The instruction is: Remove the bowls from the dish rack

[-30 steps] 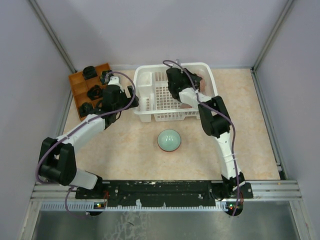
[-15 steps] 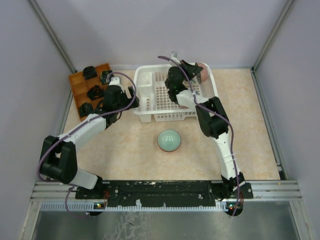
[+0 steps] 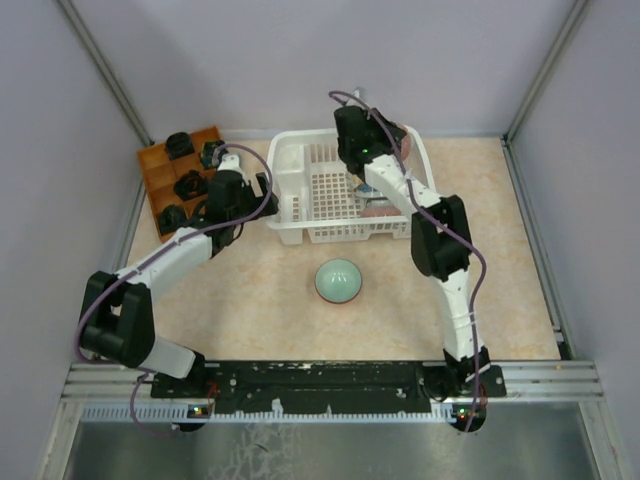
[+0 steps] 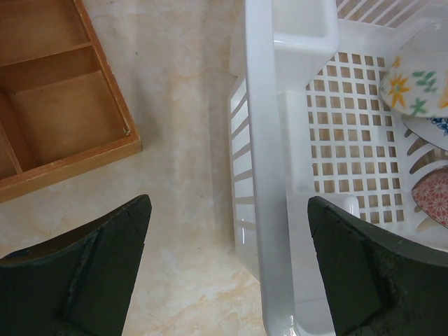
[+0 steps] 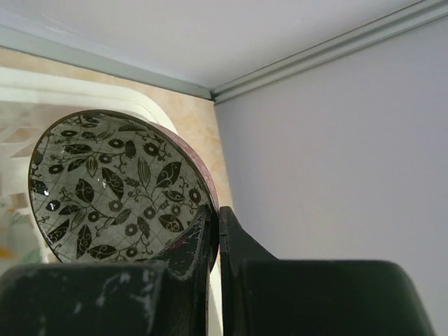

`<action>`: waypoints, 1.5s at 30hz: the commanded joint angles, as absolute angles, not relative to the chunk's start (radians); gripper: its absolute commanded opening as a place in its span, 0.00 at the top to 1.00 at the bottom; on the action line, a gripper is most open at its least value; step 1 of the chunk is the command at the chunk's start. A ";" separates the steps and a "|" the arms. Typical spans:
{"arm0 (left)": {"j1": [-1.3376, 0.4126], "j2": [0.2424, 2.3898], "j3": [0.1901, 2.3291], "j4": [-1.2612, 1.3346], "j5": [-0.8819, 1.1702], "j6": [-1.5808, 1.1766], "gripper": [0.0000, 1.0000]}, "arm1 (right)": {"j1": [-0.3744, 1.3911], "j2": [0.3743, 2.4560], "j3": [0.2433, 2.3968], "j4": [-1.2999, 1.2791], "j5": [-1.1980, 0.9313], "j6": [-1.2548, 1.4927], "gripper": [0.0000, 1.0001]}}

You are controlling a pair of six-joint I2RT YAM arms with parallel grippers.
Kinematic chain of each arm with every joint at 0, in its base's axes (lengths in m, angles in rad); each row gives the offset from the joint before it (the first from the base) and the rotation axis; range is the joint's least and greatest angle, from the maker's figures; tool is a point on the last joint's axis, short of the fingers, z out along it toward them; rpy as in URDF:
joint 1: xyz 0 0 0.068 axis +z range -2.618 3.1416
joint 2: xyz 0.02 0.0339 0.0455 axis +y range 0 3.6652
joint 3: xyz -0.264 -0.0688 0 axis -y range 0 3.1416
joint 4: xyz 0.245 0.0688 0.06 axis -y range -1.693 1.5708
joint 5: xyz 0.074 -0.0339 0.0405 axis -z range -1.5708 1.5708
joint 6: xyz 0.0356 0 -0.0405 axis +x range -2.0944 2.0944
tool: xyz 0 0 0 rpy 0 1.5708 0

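My right tool [image 5: 215,224] pinches rim of patterned bowl [image 5: 112,185], over dish rack [image 3: 290,160] far-right corner. Glazed ceramic: stiff, slippery, breakable; thin rim hold, squeeze firm. My left tool [image 4: 227,210] wide, empty.

The dish rack [image 3: 330,232] stands centred at the table's [image 3: 250,300] far edge. The compartment tray [image 3: 152,170] lies in the far left corner, left of the rack and apart from it, with small items [image 3: 190,184] in its compartments. The loose bowl [image 3: 338,280] sits on the table before the rack's front wall. The racked bowls [image 4: 414,82] lie in the rack's right half. The held bowl [image 5: 112,182] is above the rack's far right corner, in the right gripper [image 5: 215,213]. The left gripper [image 4: 227,203] hangs over the rack's left wall.
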State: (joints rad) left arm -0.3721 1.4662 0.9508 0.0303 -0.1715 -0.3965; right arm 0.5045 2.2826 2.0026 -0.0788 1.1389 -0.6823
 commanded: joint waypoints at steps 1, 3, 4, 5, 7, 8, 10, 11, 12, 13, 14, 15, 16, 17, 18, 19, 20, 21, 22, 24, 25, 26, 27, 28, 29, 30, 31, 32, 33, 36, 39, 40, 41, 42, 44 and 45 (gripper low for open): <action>-0.368 1.446 0.952 0.046 -0.182 -0.406 0.01 | 0.514 2.141 2.085 -0.366 1.068 -0.421 1.00; -0.367 1.441 0.950 0.043 -0.182 -0.408 0.01 | 0.514 2.133 2.071 -0.355 1.080 -0.427 1.00; -0.368 1.439 0.950 0.042 -0.182 -0.408 0.01 | 0.514 2.125 2.062 -0.347 1.085 -0.430 1.00; -0.368 1.435 0.950 0.040 -0.182 -0.408 0.01 | 0.513 2.117 2.057 -0.343 1.083 -0.429 1.00; -0.368 1.430 0.949 0.037 -0.185 -0.408 0.01 | 0.514 2.106 2.054 -0.355 1.079 -0.416 1.00; -0.367 1.428 0.949 0.036 -0.187 -0.409 0.01 | 0.514 2.102 2.055 -0.366 1.078 -0.409 1.00; -0.368 1.424 0.948 0.034 -0.189 -0.408 0.01 | 0.513 2.089 2.055 -0.389 1.065 -0.389 1.00; -0.368 1.425 0.949 0.032 -0.189 -0.408 0.01 | 0.512 2.080 2.056 -0.402 1.051 -0.375 1.00; -0.368 1.424 0.950 0.031 -0.190 -0.408 0.01 | 0.512 2.073 2.053 -0.419 1.040 -0.363 1.00; -0.368 1.422 0.950 0.030 -0.190 -0.408 0.01 | 0.512 2.067 2.054 -0.429 1.032 -0.347 1.00; -0.368 1.421 0.950 0.030 -0.190 -0.408 0.01 | 0.511 2.062 2.055 -0.438 1.024 -0.338 1.00; -0.368 1.420 0.950 0.029 -0.190 -0.408 0.01 | 0.510 2.061 2.057 -0.449 1.015 -0.330 1.00; -0.368 1.417 0.950 0.027 -0.192 -0.408 0.01 | 0.509 2.058 2.061 -0.461 1.005 -0.318 1.00; -0.368 1.414 0.950 0.025 -0.192 -0.408 0.01 | 0.508 2.055 2.068 -0.479 0.996 -0.306 1.00; -0.368 1.411 0.950 0.023 -0.195 -0.407 0.01 | 0.508 2.053 2.072 -0.493 0.980 -0.294 1.00; -0.368 1.409 0.950 0.023 -0.195 -0.407 0.01 | 0.508 2.049 2.077 -0.504 0.970 -0.281 1.00; -0.368 1.407 0.950 0.022 -0.197 -0.405 0.01 | 0.508 2.046 2.082 -0.514 0.961 -0.272 1.00; -0.368 1.405 0.951 0.020 -0.199 -0.406 0.01 | 0.508 2.042 2.085 -0.521 0.953 -0.264 1.00; -0.368 1.404 0.952 0.019 -0.198 -0.406 0.01 | 0.508 2.036 2.091 -0.529 0.941 -0.255 1.00; -0.368 1.402 0.954 0.017 -0.199 -0.405 0.01 | 0.508 2.026 2.103 -0.547 0.915 -0.237 1.00; -0.368 1.402 0.954 0.016 -0.199 -0.407 0.01 | 0.508 2.024 2.109 -0.557 0.899 -0.228 1.00; -0.368 1.402 0.954 0.016 -0.198 -0.408 0.01 | 0.507 2.022 2.116 -0.567 0.885 -0.221 1.00; -0.368 1.402 0.955 0.015 -0.197 -0.410 0.01 | 0.507 2.022 2.124 -0.577 0.875 -0.215 1.00; -0.368 1.402 0.956 0.015 -0.196 -0.410 0.01 | 0.508 2.023 2.132 -0.589 0.867 -0.206 1.00; -0.368 1.402 0.956 0.014 -0.195 -0.411 0.01 | 0.507 2.023 2.138 -0.601 0.860 -0.199 1.00; -0.368 1.399 0.957 0.014 -0.195 -0.411 0.01 | 0.506 2.022 2.141 -0.610 0.855 -0.192 1.00; -0.368 1.399 0.957 0.013 -0.197 -0.410 0.01 | 0.506 2.018 2.144 -0.614 0.851 -0.187 1.00; -0.368 1.398 0.959 0.011 -0.198 -0.410 0.01 | 0.506 2.013 2.144 -0.619 0.843 -0.180 1.00; -0.368 1.396 0.959 0.008 -0.199 -0.408 0.01 | 0.507 2.007 2.146 -0.628 0.825 -0.170 1.00; -0.367 1.394 0.960 0.004 -0.204 -0.404 0.01 | 0.506 1.983 2.147 -0.659 0.758 -0.140 1.00; -0.368 1.395 0.964 0.000 -0.207 -0.401 0.01 | 0.506 1.951 2.141 -0.702 0.678 -0.100 1.00; -0.368 1.397 0.966 0.000 -0.207 -0.400 0.01 | 0.506 1.934 2.130 -0.709 0.653 -0.085 1.00; -0.368 1.397 0.967 -0.001 -0.207 -0.401 0.01 | 0.506 1.913 2.115 -0.713 0.624 -0.071 1.00; -0.368 1.399 0.969 -0.002 -0.206 -0.400 0.01 | 0.506 1.888 2.093 -0.709 0.599 -0.054 1.00; -0.368 1.399 0.971 -0.004 -0.207 -0.402 0.01 | 0.506 1.840 2.053 -0.708 0.542 -0.030 1.00; -0.368 1.398 0.972 -0.006 -0.206 -0.401 0.01 | 0.507 1.814 2.033 -0.708 0.513 -0.019 1.00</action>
